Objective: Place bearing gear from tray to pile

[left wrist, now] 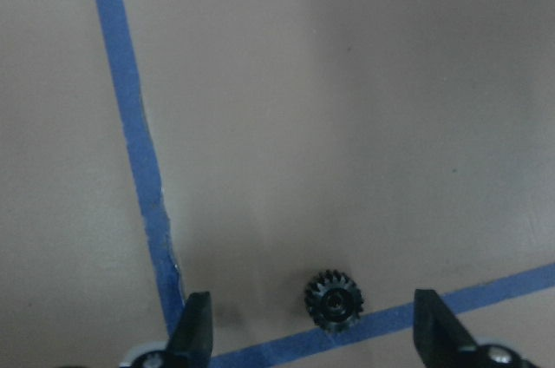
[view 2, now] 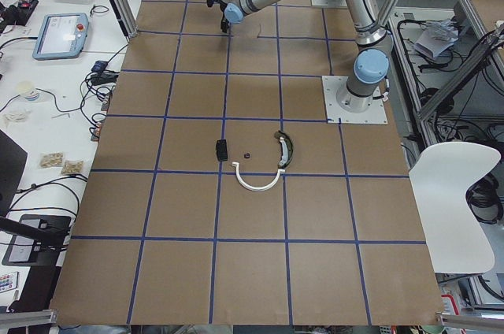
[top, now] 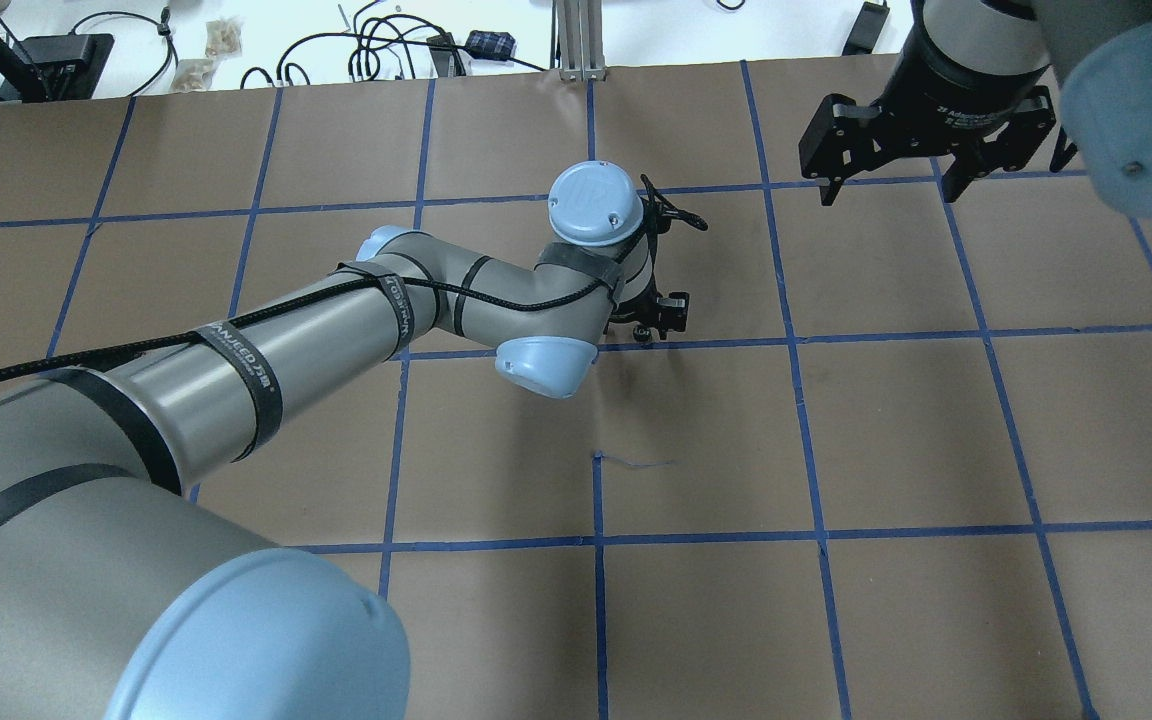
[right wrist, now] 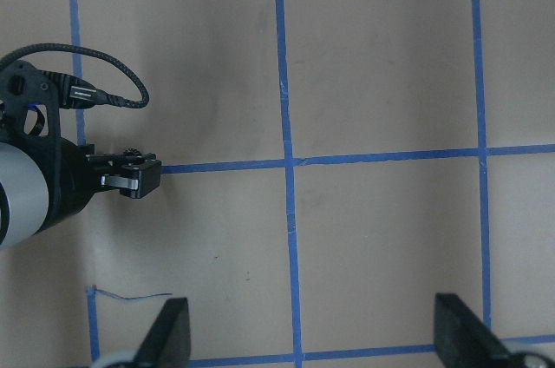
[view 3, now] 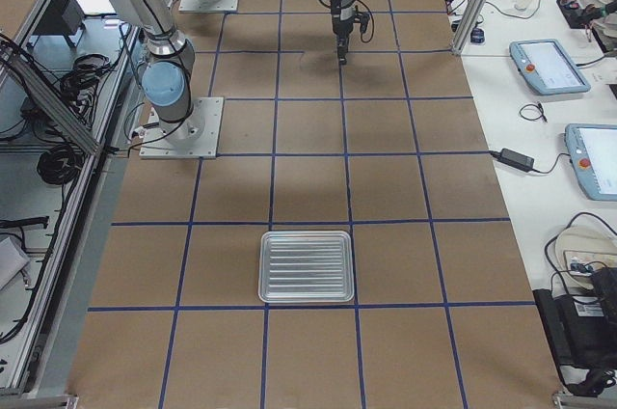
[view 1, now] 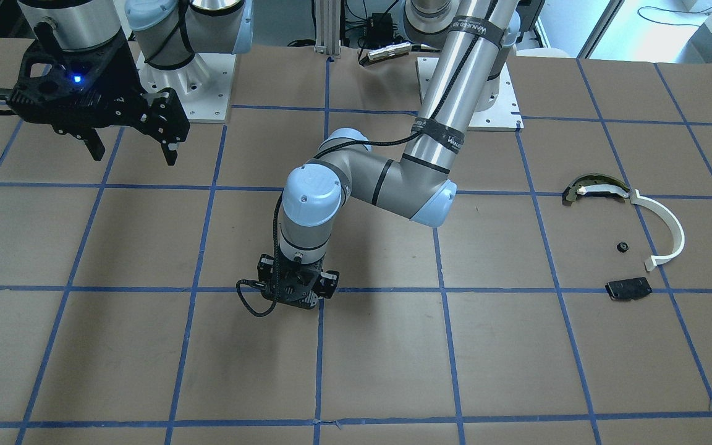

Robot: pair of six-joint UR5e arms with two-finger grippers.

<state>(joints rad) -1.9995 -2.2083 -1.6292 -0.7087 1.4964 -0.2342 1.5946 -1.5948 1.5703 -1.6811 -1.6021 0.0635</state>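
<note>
A small black bearing gear (left wrist: pixel 334 300) lies on the brown table on a blue tape line. My left gripper (left wrist: pixel 312 323) is open and low over it, one finger on each side, neither touching it. The left gripper also shows mid-table in the front view (view 1: pixel 299 295), its fingers hidden under the wrist. The pile lies far off toward my left: an olive curved piece (view 1: pixel 596 188), a white half-ring (view 1: pixel 667 227), a black plate (view 1: pixel 628 288) and a small round black part (view 1: pixel 623 247). The silver tray (view 3: pixel 307 266) looks empty. My right gripper (view 1: pixel 128 147) is open and empty, held high.
Blue tape lines divide the brown table into squares. The right arm's base plate (view 1: pixel 198 93) and the left arm's base plate (view 1: pixel 492 105) stand at the robot's side. Cables and tablets (view 3: pixel 549 64) lie beyond the table's far edge.
</note>
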